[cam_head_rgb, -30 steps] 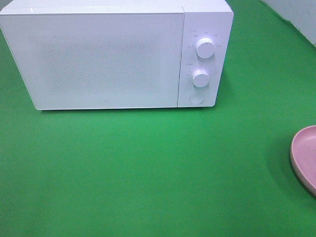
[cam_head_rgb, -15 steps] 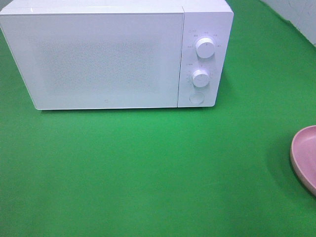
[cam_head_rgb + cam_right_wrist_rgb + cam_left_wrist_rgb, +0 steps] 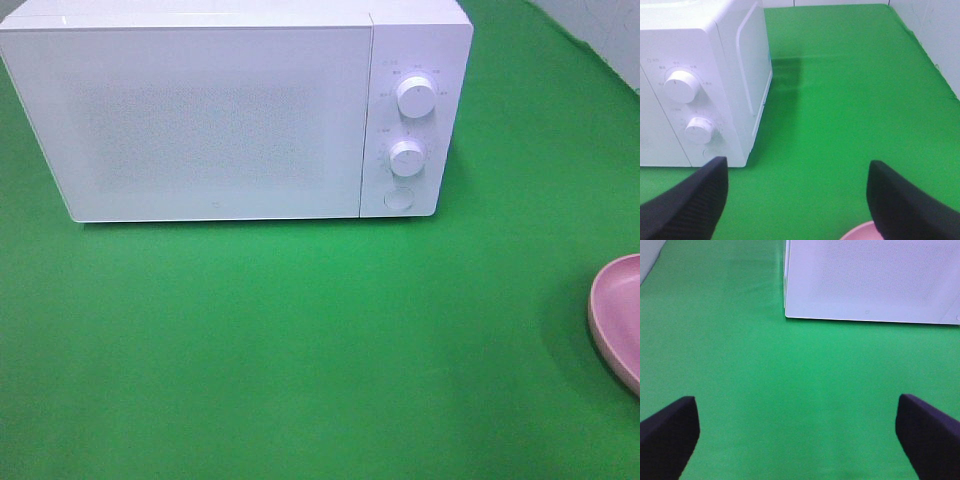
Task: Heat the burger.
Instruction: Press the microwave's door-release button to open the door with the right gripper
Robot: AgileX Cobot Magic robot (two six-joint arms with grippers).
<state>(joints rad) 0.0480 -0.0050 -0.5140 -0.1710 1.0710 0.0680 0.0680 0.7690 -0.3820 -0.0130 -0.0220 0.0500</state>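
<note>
Burger not in view. Pink plate (image 3: 618,318) right of microwave (image 3: 235,110), nearest right gripper (image 3: 797,167). It and left gripper (image 3: 796,405) gape wide, empty.

One white microwave (image 3: 235,115) stands on the one green-covered desk (image 3: 300,350). Its control panel carries two round knobs, an upper knob (image 3: 416,97) and a lower knob (image 3: 407,158), and one round button (image 3: 398,199) below them. One door (image 3: 190,140) closes its front. One pink plate (image 3: 618,320) shows, cut by the edge of the exterior view. Two grippers appear, one per wrist view: the left gripper (image 3: 797,440) and the right gripper (image 3: 795,200), each with two dark jaws in sight.
</note>
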